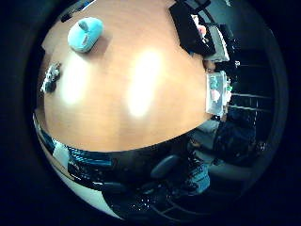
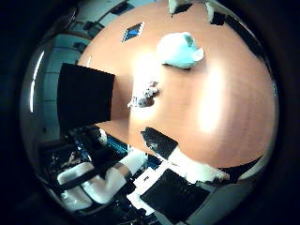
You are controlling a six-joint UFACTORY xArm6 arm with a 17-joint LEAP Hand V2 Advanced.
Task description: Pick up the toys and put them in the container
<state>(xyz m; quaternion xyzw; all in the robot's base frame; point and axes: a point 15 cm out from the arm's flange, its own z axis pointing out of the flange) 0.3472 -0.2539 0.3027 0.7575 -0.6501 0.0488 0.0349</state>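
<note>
Hand (image 2: 164,145): white and black parts at the view's edge, high above the wooden table (image 1: 141,61); finger posture cannot be told. Holds nothing visible.
Light-blue plush toy (image 2: 178,50): on the table.
Small grey-white toy (image 2: 144,94): near it, details unclear.
Clear container (image 1: 217,93): at the table's edge, pink and green items inside.
No legible writing.

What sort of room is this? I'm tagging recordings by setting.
Probably an office or lab: a long wooden table holding a teal plush toy, with an office chair at its edge.
</note>
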